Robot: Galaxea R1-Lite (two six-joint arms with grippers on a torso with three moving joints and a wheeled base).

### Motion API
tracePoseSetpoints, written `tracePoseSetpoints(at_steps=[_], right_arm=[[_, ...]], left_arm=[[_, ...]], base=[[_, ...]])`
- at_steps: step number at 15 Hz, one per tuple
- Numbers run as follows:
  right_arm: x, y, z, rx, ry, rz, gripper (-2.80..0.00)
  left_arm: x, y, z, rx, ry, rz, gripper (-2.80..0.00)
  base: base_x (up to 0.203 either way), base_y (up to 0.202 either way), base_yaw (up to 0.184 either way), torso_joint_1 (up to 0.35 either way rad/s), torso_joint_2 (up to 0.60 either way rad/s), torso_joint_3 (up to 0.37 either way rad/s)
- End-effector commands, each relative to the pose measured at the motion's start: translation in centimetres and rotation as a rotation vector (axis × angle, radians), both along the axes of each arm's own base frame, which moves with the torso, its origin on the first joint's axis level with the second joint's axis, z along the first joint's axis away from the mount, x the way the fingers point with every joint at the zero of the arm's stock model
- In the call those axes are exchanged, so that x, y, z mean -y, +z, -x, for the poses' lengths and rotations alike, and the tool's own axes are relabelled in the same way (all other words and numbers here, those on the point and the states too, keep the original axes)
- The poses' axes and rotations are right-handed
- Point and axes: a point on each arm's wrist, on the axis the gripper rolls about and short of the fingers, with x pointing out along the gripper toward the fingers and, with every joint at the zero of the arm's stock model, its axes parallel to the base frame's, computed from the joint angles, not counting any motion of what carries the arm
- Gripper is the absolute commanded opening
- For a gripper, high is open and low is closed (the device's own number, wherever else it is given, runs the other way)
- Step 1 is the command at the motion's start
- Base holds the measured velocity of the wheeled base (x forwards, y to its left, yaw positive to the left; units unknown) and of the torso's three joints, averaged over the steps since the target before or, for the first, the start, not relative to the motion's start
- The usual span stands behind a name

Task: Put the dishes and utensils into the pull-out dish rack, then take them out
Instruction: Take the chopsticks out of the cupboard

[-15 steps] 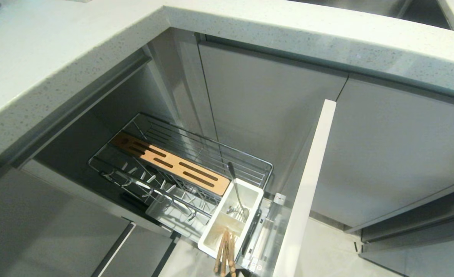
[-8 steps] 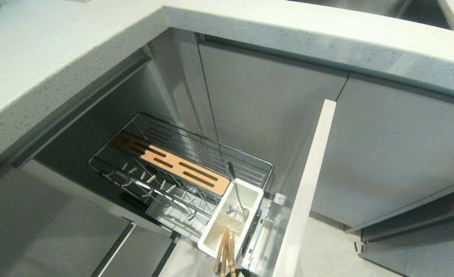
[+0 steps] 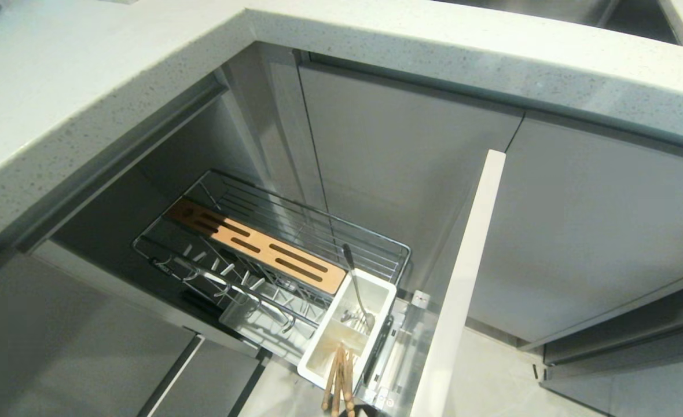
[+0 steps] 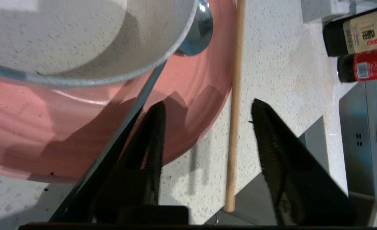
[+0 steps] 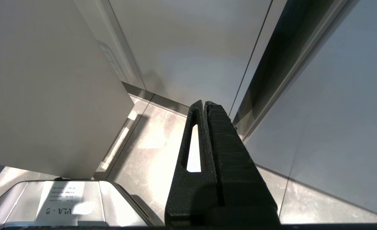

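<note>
The left claw (image 4: 207, 134) stands open over the speckled surface (image 4: 287, 64), with one chopstick (image 4: 234, 105) lying free between its fingers, just beside the pink plate (image 4: 80, 127) that carries the cream bowl (image 4: 80, 35). The right claw (image 5: 206, 108) is closed and idle near the floor. The rack (image 3: 272, 255) has a spoon (image 3: 356, 284) and chopsticks (image 3: 337, 379) in its tub (image 3: 376, 289).

Speckled countertop (image 4: 281, 57), pink plate (image 4: 80, 127), 1 wooden chopstick (image 4: 234, 105), 2 bottles (image 4: 361, 44) on it
</note>
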Motion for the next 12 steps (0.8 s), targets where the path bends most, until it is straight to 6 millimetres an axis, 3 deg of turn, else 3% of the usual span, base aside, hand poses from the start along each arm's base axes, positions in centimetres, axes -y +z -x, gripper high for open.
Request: tracePoseSetpoints(at_steps=[1, 8, 9, 12], right_arm=[[0.0, 0.0, 0.0, -0.002, 0.0, 0.0, -2.8], [0.0, 0.0, 0.0, -0.002, 0.0, 0.0, -2.8], [0.0, 0.0, 0.0, -0.002, 0.0, 0.0, -2.8], [0.0, 0.0, 0.0, -0.002, 0.0, 0.0, -2.8]], left_arm=[[0.1, 0.1, 0.1, 0.006, 0.013, 0.0, 0.0], [0.8, 2.0, 1.3, 0.076, 0.09, -0.048, 0.0], [1.1, 2.3, 1.6, 0.095, 0.095, -0.063, -2.8], [1.9, 4.1, 2.7, 0.204, 0.144, -0.127, -2.8]], base=[[0.0, 0.0, 0.0, 0.0, 0.0, 0.0], [0.0, 0.0, 0.0, 0.0, 0.0, 0.0], [0.0, 0.0, 0.0, 0.0, 0.0, 0.0], [0.0, 0.0, 0.0, 0.0, 0.0, 0.0]])
